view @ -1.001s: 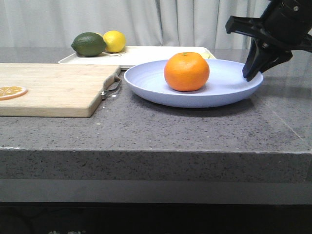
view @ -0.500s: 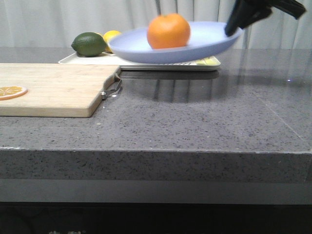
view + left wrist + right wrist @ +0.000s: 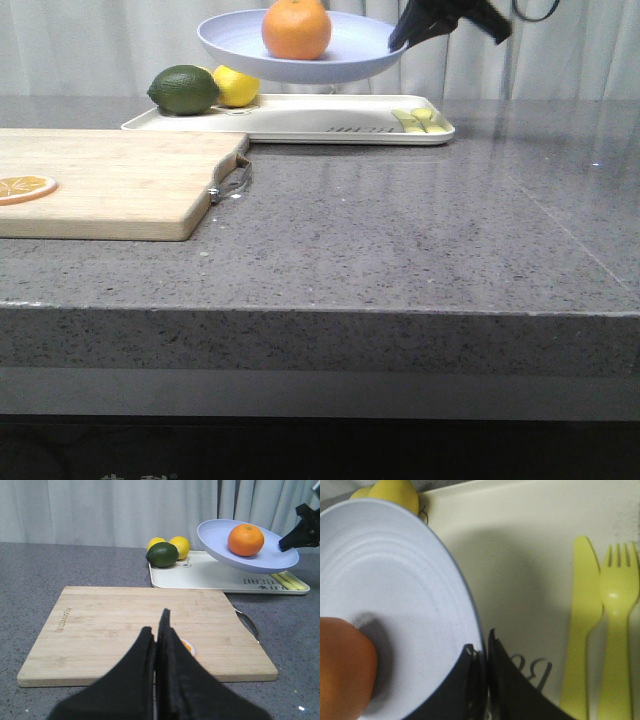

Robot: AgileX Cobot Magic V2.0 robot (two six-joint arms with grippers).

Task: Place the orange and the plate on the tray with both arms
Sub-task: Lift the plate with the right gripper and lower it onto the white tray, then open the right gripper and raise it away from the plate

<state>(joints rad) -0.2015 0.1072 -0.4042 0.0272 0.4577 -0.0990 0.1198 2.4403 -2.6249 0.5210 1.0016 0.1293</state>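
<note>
R gripper (image 3: 400, 40) clamped on plate (image 3: 240, 40) rim, orange (image 3: 297, 28) aboard, airborne above tray (image 3: 290, 122), L gripper (image 3: 157, 630) closed, empty

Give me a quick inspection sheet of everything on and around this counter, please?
Surface: grey speckled counter, dry.
Job's things: orange sits on plate, held in the air above tray.
Clutter: avocado, lemon, yellow knife and fork on tray; wooden cutting board with orange slice.
Grippers: right gripper pinches plate rim; left gripper shut, empty, over board.
Cables: black loop beside right gripper.
Surroundings: pale curtain.
</note>
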